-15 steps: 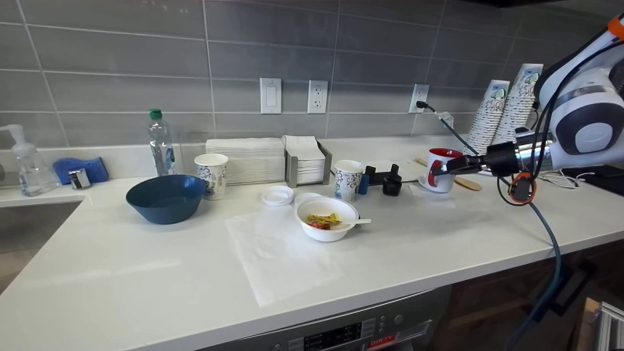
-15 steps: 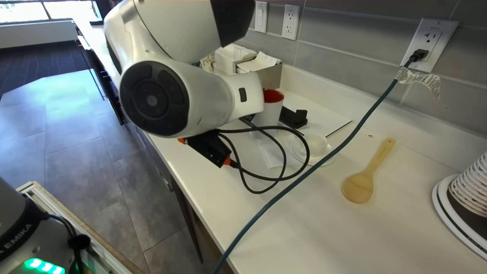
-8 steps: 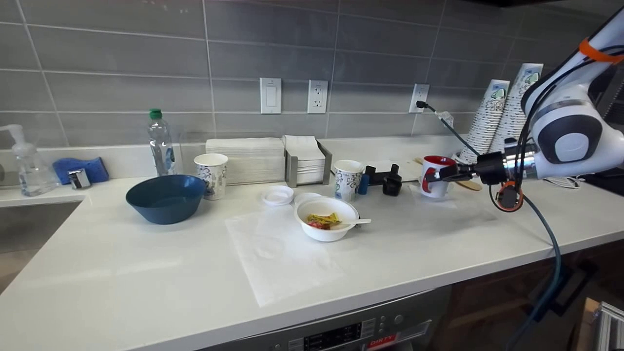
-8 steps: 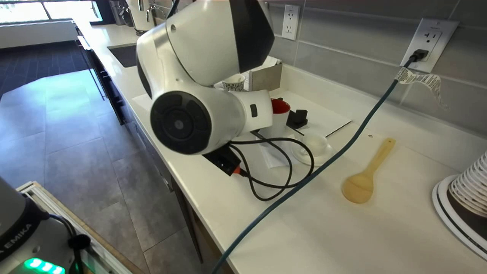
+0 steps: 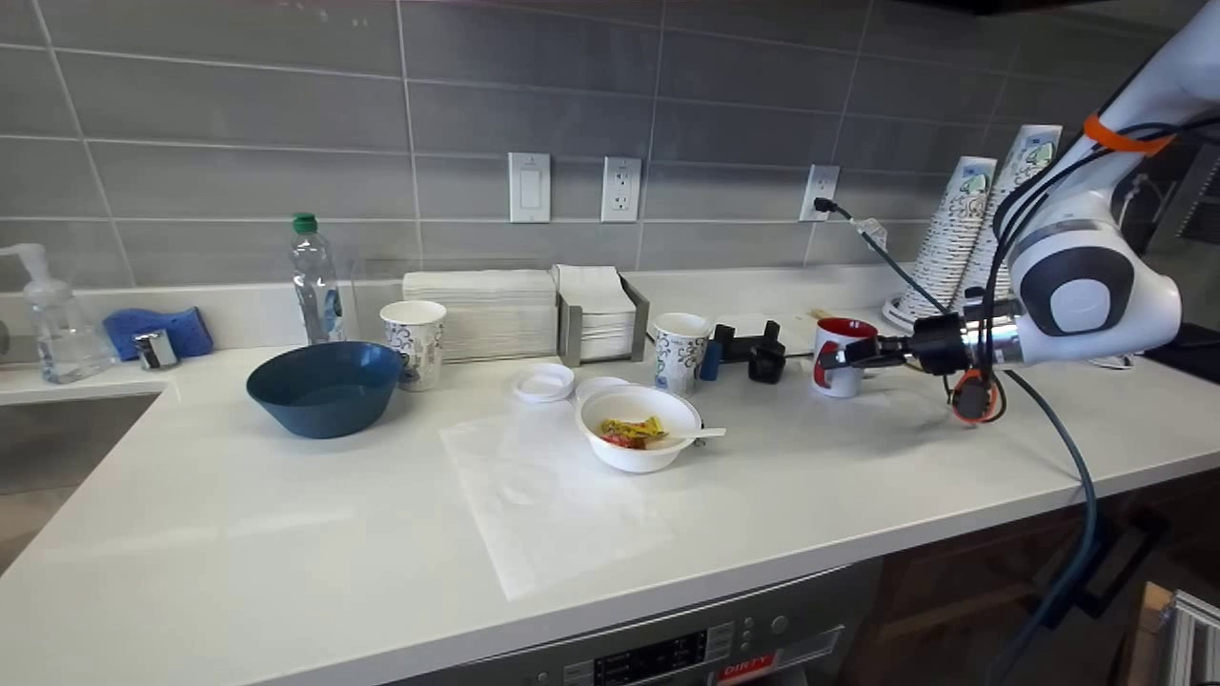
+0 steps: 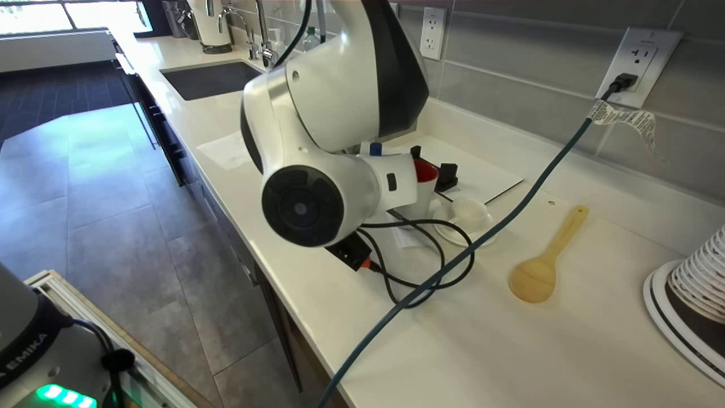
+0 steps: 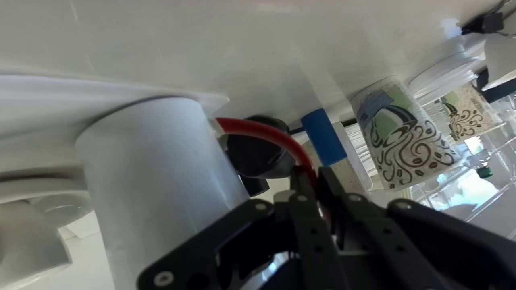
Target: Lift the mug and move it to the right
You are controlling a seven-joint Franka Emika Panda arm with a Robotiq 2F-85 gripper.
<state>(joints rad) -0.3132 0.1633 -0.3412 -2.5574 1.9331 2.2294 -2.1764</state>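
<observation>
Have the pincer (image 7: pixel 313 181) pressed together on the red handle (image 7: pixel 266 133) of the mug (image 7: pixel 153 177), white outside and red within. Hold the mug roughly upright, well in from the front edge of the counter (image 5: pixel 315 534) and toward its right-hand end in an exterior view. Cannot tell contact from gap under the mug's base. Have the white arm (image 5: pixel 1087 243) stretched in over the counter from that same end. Just beside the mug, a little nearer the back edge, see the plain white cup (image 6: pixel 470 211) on its saucer (image 7: pixel 44 187). Past these, toward the same end, find a wooden spoon (image 6: pixel 533 279) lying flat and tall stacks of paper cups (image 5: pixel 958 229) by the back edge. Follow the blue-green cable (image 6: pixel 527 198) from the wall outlet (image 6: pixel 640 63) across the counter and down over the front edge in both exterior views. Along the back edge the other way, see a black object (image 5: pixel 765 362), a patterned paper cup (image 5: pixel 681 354), stacked napkins (image 5: pixel 481 314), a second patterned cup (image 5: pixel 416 345) and a clear bottle (image 5: pixel 315 286) with a green cap (image 5: pixel 304 222). Farther out from the back edge, pick out the white bowl (image 5: pixel 624 460) of yellow and red packets (image 5: pixel 631 433), then the dark blue bowl (image 5: pixel 324 417) toward the sink (image 5: pixel 62 443). Note a thin sheet (image 5: pixel 543 534) spread flat from beside the white bowl almost to the front edge
</observation>
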